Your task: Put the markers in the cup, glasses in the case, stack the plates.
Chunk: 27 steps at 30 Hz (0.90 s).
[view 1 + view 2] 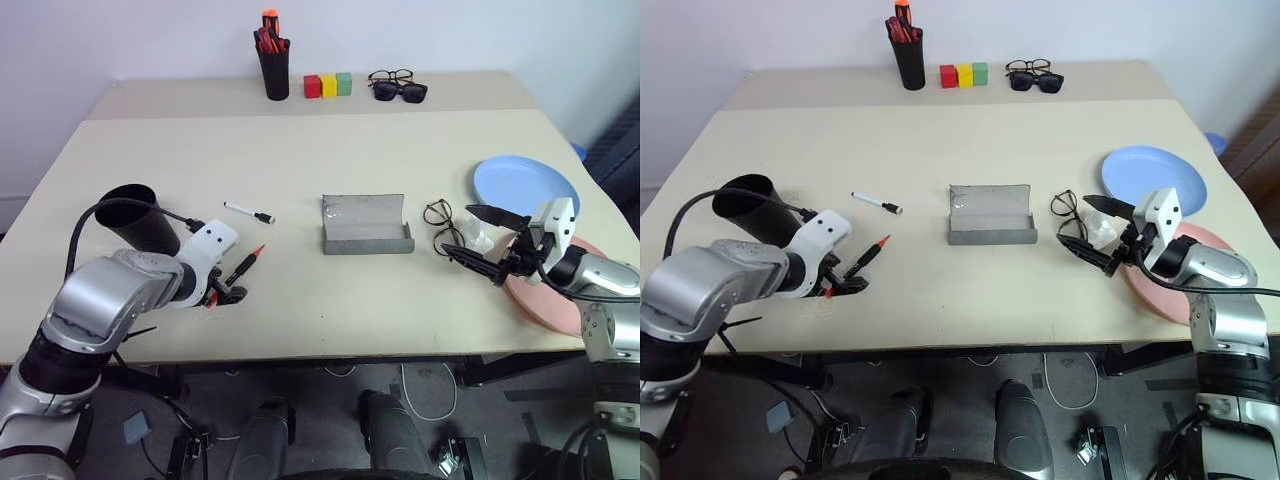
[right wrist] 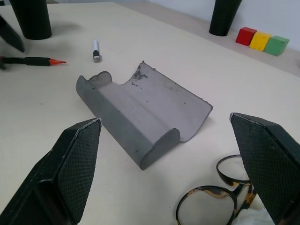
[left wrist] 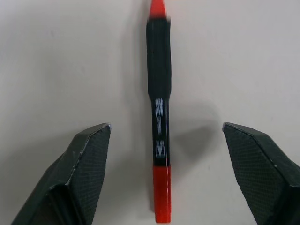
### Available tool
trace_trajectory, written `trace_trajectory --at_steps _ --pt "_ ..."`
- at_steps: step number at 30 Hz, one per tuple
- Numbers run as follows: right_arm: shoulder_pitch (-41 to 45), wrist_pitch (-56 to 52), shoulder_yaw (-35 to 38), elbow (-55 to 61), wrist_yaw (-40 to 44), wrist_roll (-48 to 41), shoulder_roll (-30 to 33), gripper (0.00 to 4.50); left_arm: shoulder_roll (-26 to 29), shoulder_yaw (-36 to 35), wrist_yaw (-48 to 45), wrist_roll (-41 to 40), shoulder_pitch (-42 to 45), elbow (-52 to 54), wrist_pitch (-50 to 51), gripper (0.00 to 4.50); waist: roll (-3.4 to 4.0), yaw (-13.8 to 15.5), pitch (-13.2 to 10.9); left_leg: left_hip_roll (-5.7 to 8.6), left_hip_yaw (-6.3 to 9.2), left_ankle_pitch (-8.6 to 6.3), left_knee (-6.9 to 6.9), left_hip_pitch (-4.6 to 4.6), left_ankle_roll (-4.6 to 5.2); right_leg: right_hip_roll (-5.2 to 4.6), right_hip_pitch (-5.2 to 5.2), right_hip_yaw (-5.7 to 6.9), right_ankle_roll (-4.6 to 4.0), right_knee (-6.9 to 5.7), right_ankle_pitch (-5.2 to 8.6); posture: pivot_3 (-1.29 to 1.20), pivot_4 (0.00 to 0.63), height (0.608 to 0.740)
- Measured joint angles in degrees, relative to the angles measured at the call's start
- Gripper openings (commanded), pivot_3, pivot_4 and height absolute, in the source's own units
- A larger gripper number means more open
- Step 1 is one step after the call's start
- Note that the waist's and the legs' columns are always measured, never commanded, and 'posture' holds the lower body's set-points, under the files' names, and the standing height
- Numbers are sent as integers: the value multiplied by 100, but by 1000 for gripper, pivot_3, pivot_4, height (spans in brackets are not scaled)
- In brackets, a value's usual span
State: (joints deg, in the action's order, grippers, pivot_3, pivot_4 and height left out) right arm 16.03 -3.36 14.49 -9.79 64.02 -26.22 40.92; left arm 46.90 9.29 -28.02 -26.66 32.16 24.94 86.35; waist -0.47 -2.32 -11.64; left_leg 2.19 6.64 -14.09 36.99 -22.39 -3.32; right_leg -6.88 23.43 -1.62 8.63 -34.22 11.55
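You get bright, even overhead light with soft shadows beside the red marker on the table, whose far tip blurs slightly close-up.

Well beyond our hands, at the far edge of the table, we see a straight black pen holder stuffed with a tight bunch of red and orange pens. Just beside it, toward our right hand's side, three small blocks stand touching in a row: red block, yellow block, green block. Further along that side lie thick black sunglasses, with a second, thinner dark pair of spectacles right behind them.
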Motion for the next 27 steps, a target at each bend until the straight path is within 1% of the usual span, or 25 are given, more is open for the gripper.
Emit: trace_trajectory --at_steps 5,10,16,20,23,25,26,27 --pt "-91 -8 44 120 -77 -39 -2 4500 -153 307 -20 3 890 -632 298 3608 0 3 0 0 0 0 0 0 0 0 -1 0 19 0 -8 0 150 740" --pt "-357 -80 126 423 -20 -215 16 4500 -725 721 100 111 1292 -1578 557 3608 -1 -3 -1 1 1 0 -1 -1 1 0 1 0 21 -1 -9 0 150 740" --pt "-959 -367 246 1276 691 -773 361 4500 -899 794 192 210 1479 -1881 561 3608 2 -7 1 1 0 0 2 6 0 0 -6 0 24 -2 -8 0 150 740" --pt "-1040 -438 274 1428 995 -898 525 4500 -960 813 214 248 1505 -1964 545 3608 3 -6 2 0 0 0 6 13 0 0 -12 0 4 -4 1 0 150 740" --pt "-1040 -450 275 1429 1138 -902 529 4500 -1014 847 228 283 1544 -2018 546 3608 8 4 5 0 0 1 7 14 1 0 -15 0 3 -4 1 0 150 740" --pt "-1039 -472 271 1429 1242 -905 530 4500 -1077 846 268 333 1575 -2066 551 3072 10 14 6 0 0 1 7 15 1 0 -15 0 4 -4 0 0 150 740" --pt "-1037 -473 268 1430 1290 -904 531 4500 -1099 846 297 362 1584 -2098 548 2747 10 23 6 0 0 1 7 15 1 0 -16 0 8 -4 -2 0 150 740" --pt "-1037 -473 266 1430 1322 -903 531 4500 -1099 839 311 370 1586 -2131 546 2315 10 25 6 0 0 1 7 15 0 0 -16 0 13 -4 -5 0 150 740"
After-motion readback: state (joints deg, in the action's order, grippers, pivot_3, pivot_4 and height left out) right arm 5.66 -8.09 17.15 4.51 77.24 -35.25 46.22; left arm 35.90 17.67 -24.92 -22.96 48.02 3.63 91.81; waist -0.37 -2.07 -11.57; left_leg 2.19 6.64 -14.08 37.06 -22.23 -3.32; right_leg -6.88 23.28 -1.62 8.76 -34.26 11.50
